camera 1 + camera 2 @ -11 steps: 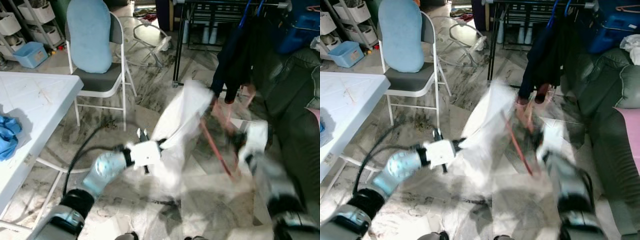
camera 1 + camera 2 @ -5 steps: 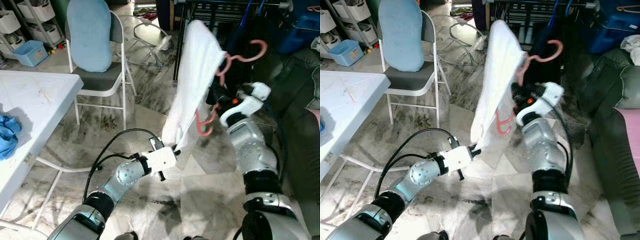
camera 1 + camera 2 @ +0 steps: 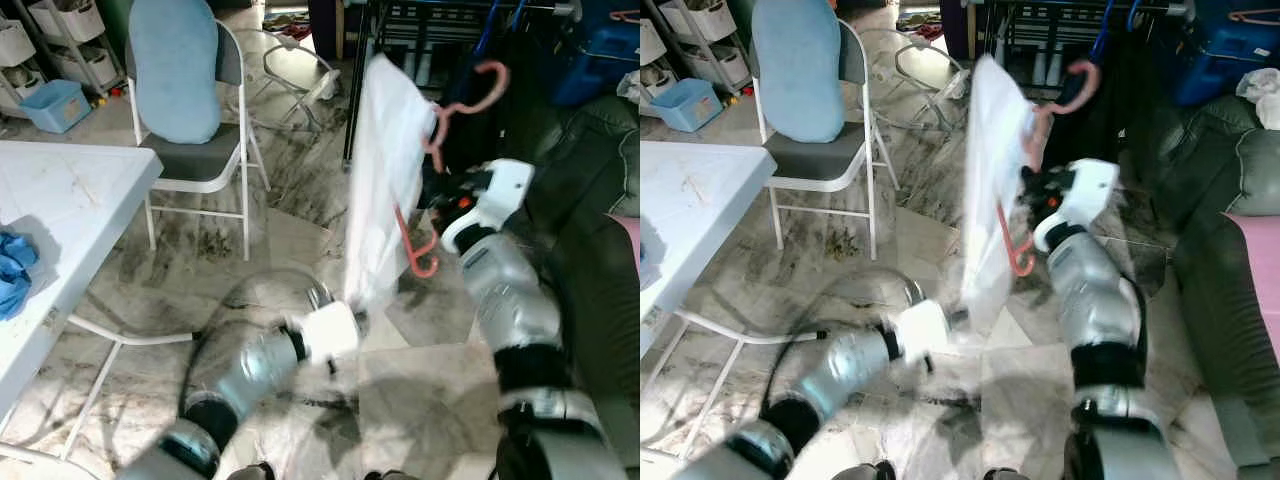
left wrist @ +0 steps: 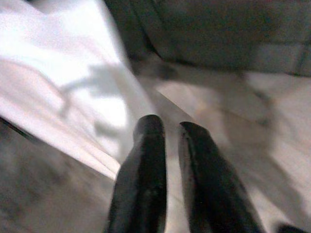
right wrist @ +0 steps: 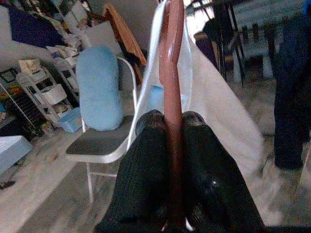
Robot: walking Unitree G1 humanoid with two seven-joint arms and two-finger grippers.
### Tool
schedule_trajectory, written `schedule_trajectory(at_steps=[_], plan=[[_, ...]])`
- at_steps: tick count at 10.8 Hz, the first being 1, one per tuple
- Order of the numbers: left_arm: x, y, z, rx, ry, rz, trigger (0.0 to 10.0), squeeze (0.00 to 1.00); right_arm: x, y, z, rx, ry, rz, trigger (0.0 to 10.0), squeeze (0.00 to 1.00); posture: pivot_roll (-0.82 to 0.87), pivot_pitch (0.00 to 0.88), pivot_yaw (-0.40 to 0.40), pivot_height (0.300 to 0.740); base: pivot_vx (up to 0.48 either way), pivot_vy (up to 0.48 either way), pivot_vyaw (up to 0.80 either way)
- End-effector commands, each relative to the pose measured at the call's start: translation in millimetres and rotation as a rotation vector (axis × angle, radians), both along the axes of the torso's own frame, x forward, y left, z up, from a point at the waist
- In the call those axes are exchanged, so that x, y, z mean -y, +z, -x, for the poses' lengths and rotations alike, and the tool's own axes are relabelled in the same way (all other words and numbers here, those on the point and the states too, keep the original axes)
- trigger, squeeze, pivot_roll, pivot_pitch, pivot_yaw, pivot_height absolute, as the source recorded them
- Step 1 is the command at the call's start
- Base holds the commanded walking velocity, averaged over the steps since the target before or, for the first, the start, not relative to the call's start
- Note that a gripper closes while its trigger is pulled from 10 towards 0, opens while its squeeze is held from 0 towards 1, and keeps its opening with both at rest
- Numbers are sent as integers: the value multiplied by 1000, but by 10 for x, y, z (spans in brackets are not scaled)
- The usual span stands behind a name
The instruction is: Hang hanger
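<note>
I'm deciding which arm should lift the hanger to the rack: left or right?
Right, probably. The right gripper is shut on the pink hanger, holding it raised near the dark clothes rack. The left gripper is low by the white garment's hem, blurred.

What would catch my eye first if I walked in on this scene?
A white garment on a pink hanger, held up mid-room by the right gripper, shut on the hanger. The left gripper reaches low by the garment's hem, and a folding chair with a blue cushion stands behind.
</note>
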State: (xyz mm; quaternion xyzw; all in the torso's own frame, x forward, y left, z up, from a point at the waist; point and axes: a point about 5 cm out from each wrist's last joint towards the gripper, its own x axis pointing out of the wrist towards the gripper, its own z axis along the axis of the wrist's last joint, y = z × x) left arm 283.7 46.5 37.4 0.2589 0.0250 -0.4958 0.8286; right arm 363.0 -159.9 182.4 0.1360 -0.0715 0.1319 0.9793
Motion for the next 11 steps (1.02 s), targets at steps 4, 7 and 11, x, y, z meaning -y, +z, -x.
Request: schedule_trajectory(at_steps=[4,7,11], plan=[[70,-124,92,-46,-45,-61,10000,1000,-91,71,145,132,19,64,10000,0,-129,107,11,740,0,0,0],[-243,95,-93,99,16,-32,10000,1000,20,-252,384,127,32,244,10000,0,-119,107,17,740,0,0,0],[-585,529,-407,295,179,41,10000,1000,193,-643,767,86,163,322,10000,0,-119,107,30,740,0,0,0]])
